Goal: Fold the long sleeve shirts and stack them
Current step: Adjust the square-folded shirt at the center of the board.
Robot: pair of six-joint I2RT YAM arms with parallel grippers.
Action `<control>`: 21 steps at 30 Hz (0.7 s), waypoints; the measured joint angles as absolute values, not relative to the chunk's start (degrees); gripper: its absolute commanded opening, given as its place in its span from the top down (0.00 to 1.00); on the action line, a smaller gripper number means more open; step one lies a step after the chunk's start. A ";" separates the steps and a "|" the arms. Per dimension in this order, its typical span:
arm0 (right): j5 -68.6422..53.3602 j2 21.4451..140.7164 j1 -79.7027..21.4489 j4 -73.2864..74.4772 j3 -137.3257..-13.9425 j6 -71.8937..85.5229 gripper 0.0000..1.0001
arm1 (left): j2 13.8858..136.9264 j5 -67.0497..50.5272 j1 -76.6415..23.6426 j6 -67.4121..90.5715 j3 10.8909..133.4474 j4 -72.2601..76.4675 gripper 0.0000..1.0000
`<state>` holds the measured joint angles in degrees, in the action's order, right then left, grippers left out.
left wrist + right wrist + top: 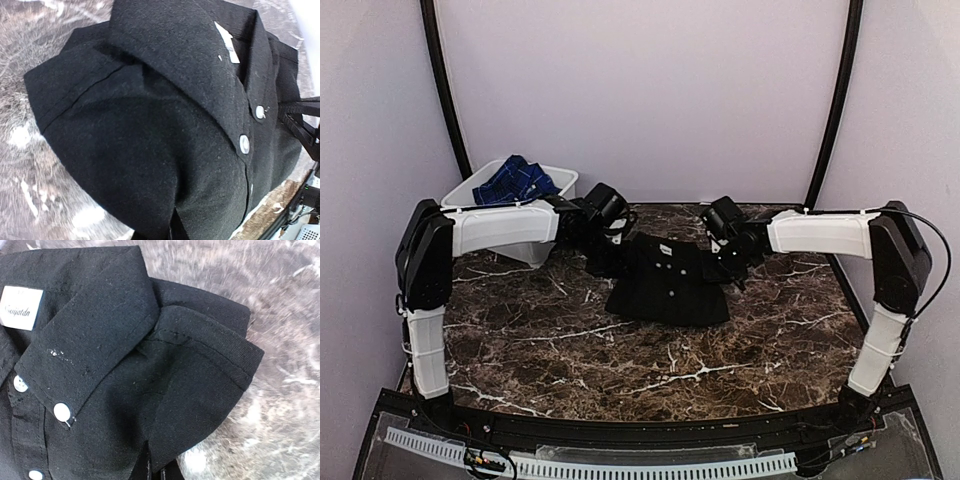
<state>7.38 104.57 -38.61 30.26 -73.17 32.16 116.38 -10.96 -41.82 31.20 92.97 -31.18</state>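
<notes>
A black shirt [670, 288] lies on the marbled counter [620, 360]. The left claw [608, 255] and right claw [733, 265] meet its upper corners, seemingly pinched onto the cloth. Behind the left arm, a blue checked shirt [517, 182] lies heaped in a white tub [563, 180].

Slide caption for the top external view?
Left pincer and right pincer grip the black shirt by its shoulders on marble table; blue checked shirt in white tub.
</notes>
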 measured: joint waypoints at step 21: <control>7.25 97.54 -38.11 30.85 -67.26 31.42 0.35 | 112.79 -5.10 -38.33 31.62 89.49 -32.80 0.44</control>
